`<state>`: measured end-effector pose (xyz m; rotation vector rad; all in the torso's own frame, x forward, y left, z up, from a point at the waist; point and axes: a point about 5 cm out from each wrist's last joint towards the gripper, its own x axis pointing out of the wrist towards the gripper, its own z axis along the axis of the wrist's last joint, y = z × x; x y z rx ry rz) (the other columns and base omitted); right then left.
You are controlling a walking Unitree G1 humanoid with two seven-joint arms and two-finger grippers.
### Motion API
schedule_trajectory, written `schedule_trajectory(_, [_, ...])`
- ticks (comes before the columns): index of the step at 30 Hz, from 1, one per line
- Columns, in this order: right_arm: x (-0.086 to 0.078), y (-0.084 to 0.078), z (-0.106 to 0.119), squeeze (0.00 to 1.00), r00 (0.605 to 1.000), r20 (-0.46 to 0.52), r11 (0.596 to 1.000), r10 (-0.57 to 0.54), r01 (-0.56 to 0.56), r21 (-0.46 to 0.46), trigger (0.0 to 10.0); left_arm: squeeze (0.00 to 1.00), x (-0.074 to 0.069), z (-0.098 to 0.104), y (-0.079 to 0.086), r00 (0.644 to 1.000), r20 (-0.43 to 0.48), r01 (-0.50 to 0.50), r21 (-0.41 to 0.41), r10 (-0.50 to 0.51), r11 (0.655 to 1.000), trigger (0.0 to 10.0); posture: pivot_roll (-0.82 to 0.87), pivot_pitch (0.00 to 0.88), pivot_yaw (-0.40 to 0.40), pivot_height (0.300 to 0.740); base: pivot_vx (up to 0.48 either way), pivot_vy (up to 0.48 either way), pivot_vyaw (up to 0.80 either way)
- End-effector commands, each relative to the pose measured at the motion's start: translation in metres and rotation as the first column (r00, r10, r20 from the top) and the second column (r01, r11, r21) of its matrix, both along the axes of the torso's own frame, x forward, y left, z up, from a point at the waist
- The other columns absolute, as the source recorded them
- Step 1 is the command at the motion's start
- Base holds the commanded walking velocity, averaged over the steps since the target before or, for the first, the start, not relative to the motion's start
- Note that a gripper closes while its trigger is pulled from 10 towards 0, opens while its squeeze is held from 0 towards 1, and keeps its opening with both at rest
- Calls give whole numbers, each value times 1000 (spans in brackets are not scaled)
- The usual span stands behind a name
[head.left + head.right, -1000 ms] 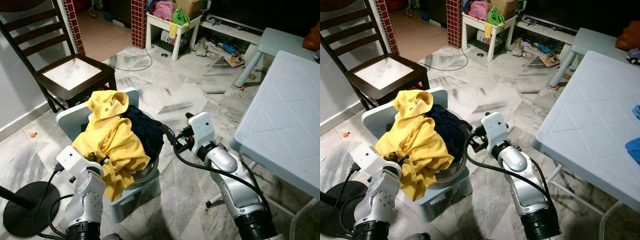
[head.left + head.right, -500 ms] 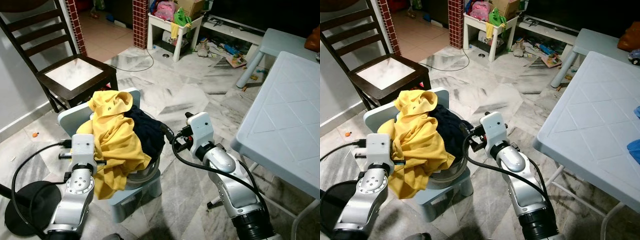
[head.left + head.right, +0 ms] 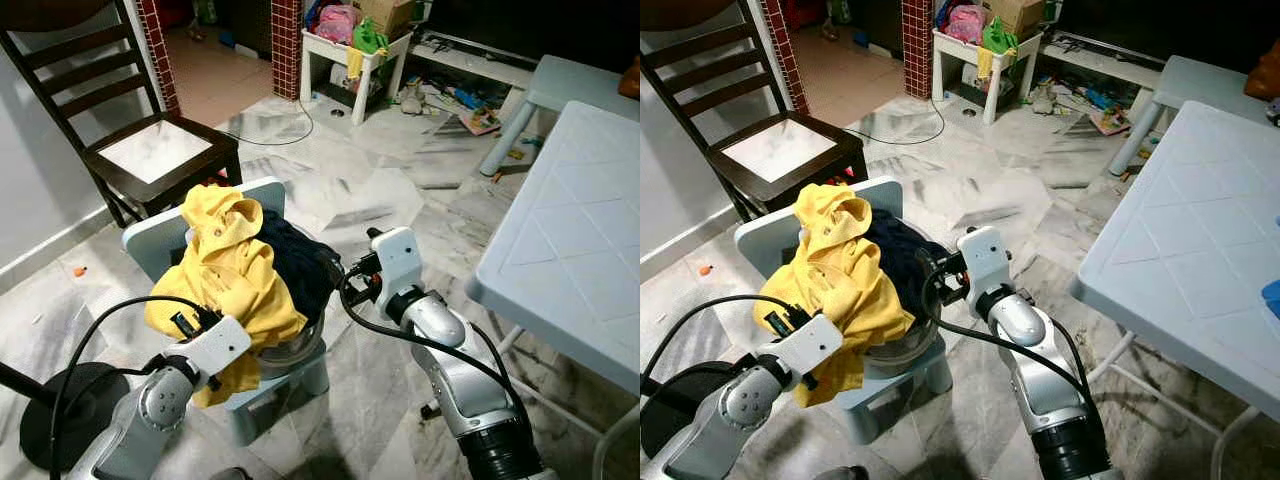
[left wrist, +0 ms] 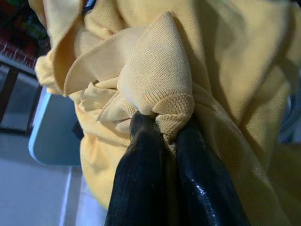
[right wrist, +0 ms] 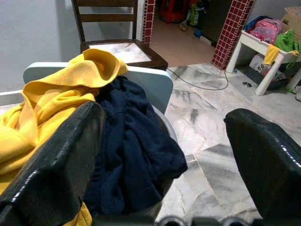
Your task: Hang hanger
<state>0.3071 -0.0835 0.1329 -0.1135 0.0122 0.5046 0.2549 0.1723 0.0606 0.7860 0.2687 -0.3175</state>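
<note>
1. Yellow knit fabric is the weak point: the left claw point(image 4: 162, 136) pinches only a small fold of the yellow knitted shirt point(image 3: 235, 270), so in my judgement a pull could let the cloth slip free.
2. Lifting could also drag the dark navy garment point(image 3: 295, 265) along, since it lies touching the yellow one in the round metal basin point(image 3: 290, 352), and the basin could tip off the small pale-blue plastic chair point(image 3: 160, 235) whose seat carries it.
3. No hanger can be made out, so I cannot tell where it is; it may be buried in the clothes, and a blind tug could snag it.
4. Left claw: clenched, its two black fingers point(image 4: 141, 179) pressed together on the yellow shirt's fold at the pile's near side.
5. Right claw point(image 5: 164, 155): released, fingers spread wide and holding nothing, poised just beside the navy garment at the basin's right rim; it may touch the rim, though I cannot tell.
</note>
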Motion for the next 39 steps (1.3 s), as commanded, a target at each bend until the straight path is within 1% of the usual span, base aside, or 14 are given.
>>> schedule_trajectory(1, [-1, -3, -1, 0, 1000, 1, 1000, -3, 3, -5, 10000, 1000, 5, 9, 0, 998, 45, -46, -49, 48, 998, 10000, 13, 101, -53, 740, 0, 0, 0])
schedule_trajectory(2, [0, -3, -1, 0, 1000, 1, 1000, -3, 3, -6, 10000, 1000, 7, 13, -1, 996, 62, -64, -73, 68, 995, 10000, 13, 101, -53, 740, 0, 0, 0])
schedule_trajectory(4, [0, -3, -1, 0, 1000, 1, 1000, -1, 1, -8, 10000, 1000, 12, 28, 2, 969, 137, -177, -186, 203, 967, 10000, 13, 101, -53, 740, 0, 0, 0])
schedule_trajectory(6, [0, -3, -1, 0, 1000, 1, 1000, -1, 1, -8, 10000, 1000, 12, 30, 2, 966, 143, -187, -199, 217, 962, 10000, 13, 101, -53, 740, 0, 0, 0])
schedule_trajectory(7, [0, -3, -1, 0, 1000, 1, 1000, 0, 0, -8, 10000, 1000, 12, 31, 2, 955, 131, -226, -251, 265, 941, 10000, 15, 103, -59, 740, 0, 0, 0])
schedule_trajectory(12, [0, -1, -1, 0, 1000, -1, 1000, 5, -5, -7, 10000, 1000, 10, 30, -3, 939, 99, -282, -326, 330, 902, 10000, 18, 102, -61, 740, 0, 0, 0])
schedule_trajectory(13, [0, -1, -1, 0, 1000, -1, 1000, 7, -7, -7, 10000, 643, 9, 29, -4, 935, 80, -298, -344, 344, 890, 10000, 18, 102, -61, 740, 0, 0, 0])
schedule_trajectory(14, [0, -1, -1, 0, 1000, 0, 1000, 8, -8, -7, 10000, 0, 9, 28, -6, 933, 61, -310, -359, 354, 880, 10000, 18, 102, -61, 740, 0, 0, 0])
schedule_trajectory(24, [1, -2, -1, 0, 1000, 0, 1000, 9, -9, -12, 10000, 0, 10, 25, -11, 906, -38, -391, -462, 422, 796, 10000, 14, 102, -58, 740, 0, 0, 0])
schedule_trajectory(25, [1, -2, -1, 0, 1000, -1, 1000, 9, -9, -12, 10000, 0, 10, 26, -12, 895, -62, -414, -488, 443, 768, 10000, 14, 102, -58, 740, 0, 0, 0])
schedule_trajectory(28, [1, -3, -1, 0, 1000, -2, 1000, 9, -9, -14, 10000, 0, 9, 28, -14, 878, -97, -445, -523, 468, 727, 10000, 14, 102, -58, 740, 0, 0, 0])
schedule_trajectory(31, [1, -3, -1, 0, 1000, -3, 1000, 9, -9, -14, 10000, 0, 9, 29, -15, 874, -112, -453, -535, 472, 713, 10000, 14, 102, -58, 740, 0, 0, 0])
schedule_trajectory(32, [1, -2, -1, 0, 1000, -4, 1000, 11, -11, -14, 10000, 0, 7, 31, -18, 862, -146, -476, -558, 485, 679, 10000, 14, 105, -60, 740, 0, 0, 0])
schedule_trajectory(39, [0, -2, -2, 0, 1000, -5, 1000, 13, -13, -14, 10000, 0, 4, 30, -20, 852, -181, -495, -581, 490, 646, 10000, 15, 105, -60, 740, 0, 0, 0])
